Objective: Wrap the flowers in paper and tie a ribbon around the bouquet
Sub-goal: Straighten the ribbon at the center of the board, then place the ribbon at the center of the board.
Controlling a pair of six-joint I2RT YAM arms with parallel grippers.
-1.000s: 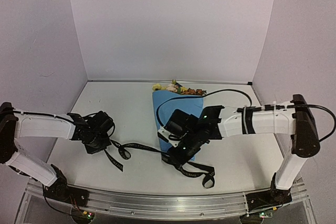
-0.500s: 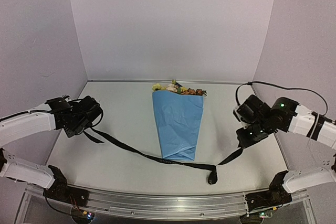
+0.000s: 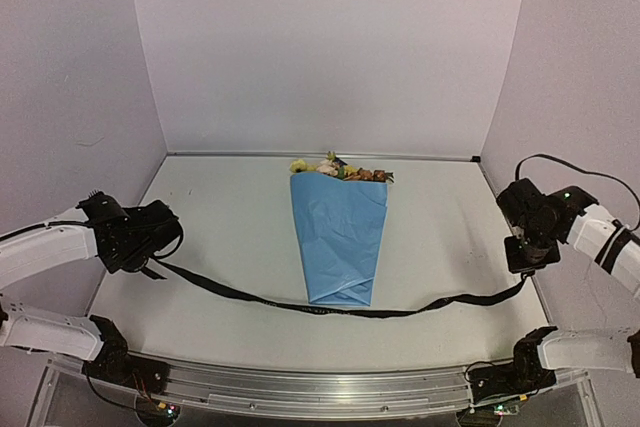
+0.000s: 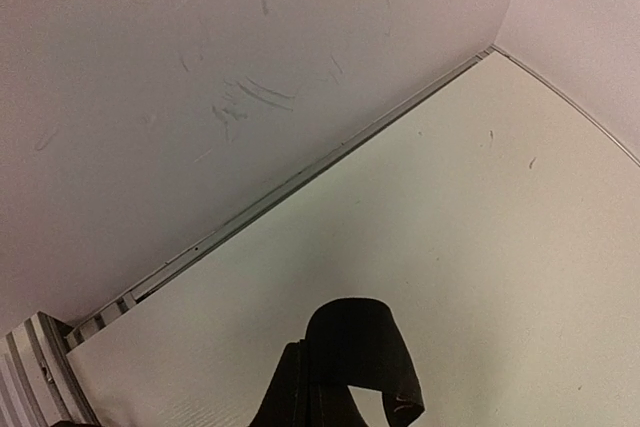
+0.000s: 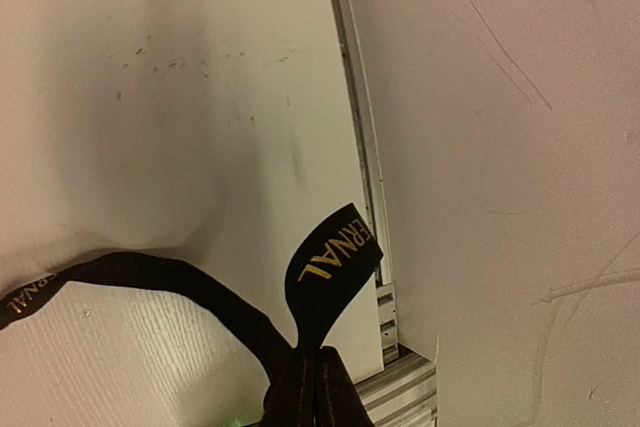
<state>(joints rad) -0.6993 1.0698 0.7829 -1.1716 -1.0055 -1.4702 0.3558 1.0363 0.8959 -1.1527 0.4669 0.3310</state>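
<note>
- The ribbon [image 3: 350, 312] now hangs as one long, shallow sag across the lower part of the overhead frame. A second ago it lay bunched and looped around the cone's narrow end, with a loose loop at lower centre.
- The left gripper [image 3: 150, 265], at lower left, is clamped on one end of it. Its wrist view shows a short loop of ribbon [image 4: 360, 347] standing out of the closed fingers at bottom centre.
- The right gripper [image 3: 525, 259], at the right edge, is pinched shut on the other end, with the lettered tail [image 5: 330, 257] sticking up from it. It has swung off the cone, and both arms have drawn outward.
- The bouquet [image 3: 340, 237] lies mid-frame, unmoved, with its paper still folded round. The ribbon crosses at its narrow lower tip; whether it circles the tip or only passes it cannot be told.
- The flowers [image 3: 340, 169] show above the wide end, at upper centre.
- The slack looks taken out, so the wrapping seems done and the tie is not yet secured.
</note>
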